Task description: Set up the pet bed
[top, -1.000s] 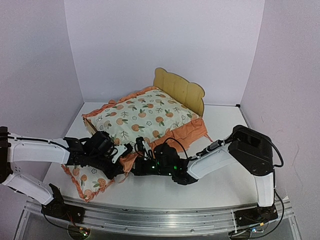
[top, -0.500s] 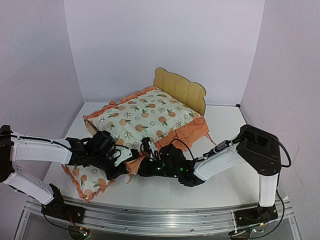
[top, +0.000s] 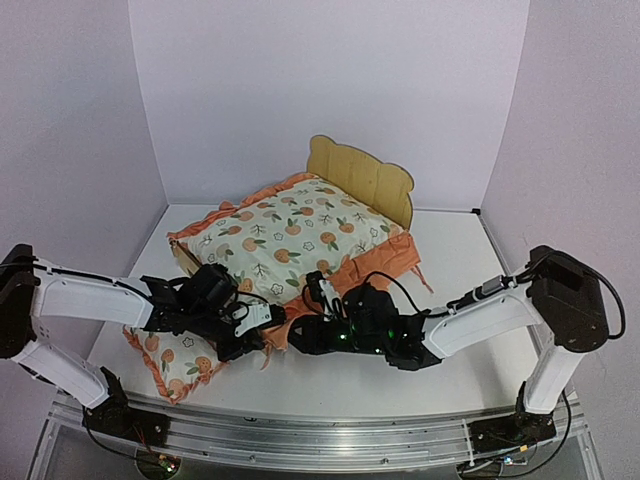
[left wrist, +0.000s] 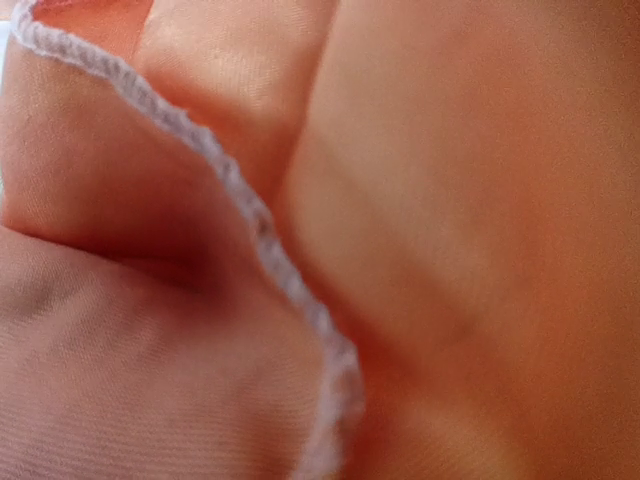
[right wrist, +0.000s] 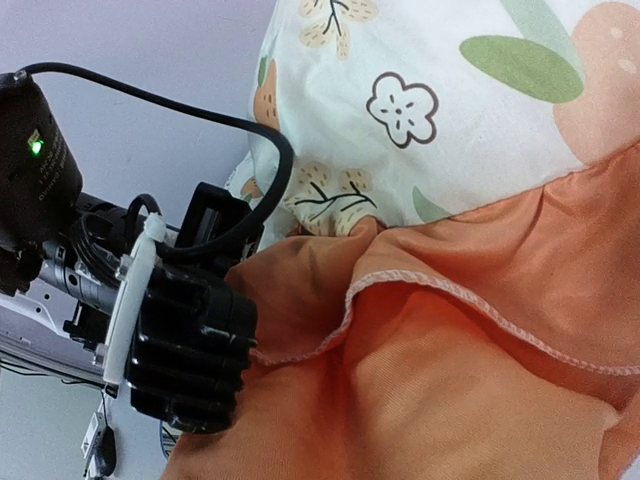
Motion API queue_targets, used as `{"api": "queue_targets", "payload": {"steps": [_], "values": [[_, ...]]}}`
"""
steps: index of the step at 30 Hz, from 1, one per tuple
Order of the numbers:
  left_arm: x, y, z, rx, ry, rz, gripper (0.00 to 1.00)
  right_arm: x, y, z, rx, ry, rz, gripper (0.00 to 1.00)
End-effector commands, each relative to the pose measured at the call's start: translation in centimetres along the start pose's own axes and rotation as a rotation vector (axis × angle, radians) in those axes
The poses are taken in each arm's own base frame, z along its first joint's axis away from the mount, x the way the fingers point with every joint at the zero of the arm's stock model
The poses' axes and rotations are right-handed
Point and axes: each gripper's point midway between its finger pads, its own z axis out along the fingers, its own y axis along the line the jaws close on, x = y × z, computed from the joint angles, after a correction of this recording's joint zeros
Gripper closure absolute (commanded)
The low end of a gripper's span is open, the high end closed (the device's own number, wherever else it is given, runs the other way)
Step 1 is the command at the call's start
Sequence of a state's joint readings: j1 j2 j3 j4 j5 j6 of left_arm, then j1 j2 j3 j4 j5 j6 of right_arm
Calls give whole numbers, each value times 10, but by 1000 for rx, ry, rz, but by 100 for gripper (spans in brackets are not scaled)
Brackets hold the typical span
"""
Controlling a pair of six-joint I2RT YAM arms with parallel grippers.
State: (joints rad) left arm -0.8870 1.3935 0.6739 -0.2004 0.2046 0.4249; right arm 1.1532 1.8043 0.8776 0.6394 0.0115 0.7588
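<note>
The pet bed (top: 360, 178) stands at the back of the table, its plywood headboard upright. The fruit-print mattress cushion (top: 290, 235) lies on it and hides its base. The cushion's orange ruffle (top: 375, 258) hangs off the near side. My left gripper (top: 258, 322) is shut on the ruffle's near corner, and ruffle cloth (left wrist: 450, 200) fills the left wrist view. My right gripper (top: 318, 296) is raised above the table by the same ruffle (right wrist: 450, 380), its fingers partly open. The left arm's black wrist (right wrist: 185, 350) shows at that corner.
The small fruit-print pillow (top: 180, 365) lies on the white table (top: 450, 240) at the front left, partly under the left arm. Pale walls close in the back and both sides. A metal rail (top: 300, 435) runs along the near edge.
My right arm has drawn back to the right along the ruffle. The left gripper has stayed on the corner, shifting slightly right.
</note>
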Motion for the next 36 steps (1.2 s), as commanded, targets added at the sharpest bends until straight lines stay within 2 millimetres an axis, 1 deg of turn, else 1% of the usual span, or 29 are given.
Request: {"api": "queue_targets", "payload": {"steps": [1, 5, 8, 11, 13, 17, 20, 25, 28, 31, 36], "values": [[-50, 44, -12, -167, -129, -17, 100, -10, -20, -12, 91, -59, 24, 75], [-54, 50, -15, -189, -132, -72, 100, -5, -33, -2, 129, -46, 13, 79], [-56, 52, -19, -187, -118, -169, 100, -7, -31, 9, 124, -46, -12, 79], [-51, 49, -21, -166, -69, -321, 100, -18, -28, 14, 127, -72, -42, 80], [-45, 44, -21, -138, -25, -436, 100, -22, -26, 18, 122, -76, -58, 80], [-38, 28, -19, -53, 68, -647, 100, -24, -23, 28, 91, -55, -55, 79], [-31, 20, -18, -24, 124, -743, 100, -22, -18, 34, 48, -20, -44, 76], [-34, 20, -17, -11, 158, -817, 100, -23, 0, 30, -38, 25, -44, 70], [-33, 19, -14, 16, 178, -845, 100, -26, 2, 30, -47, 24, -31, 69], [-32, 20, -11, 19, 189, -850, 100, -28, -2, 34, -35, 22, -22, 70], [-30, 20, -10, 34, 214, -847, 100, -23, -19, 40, 2, 35, 32, 71]]}}
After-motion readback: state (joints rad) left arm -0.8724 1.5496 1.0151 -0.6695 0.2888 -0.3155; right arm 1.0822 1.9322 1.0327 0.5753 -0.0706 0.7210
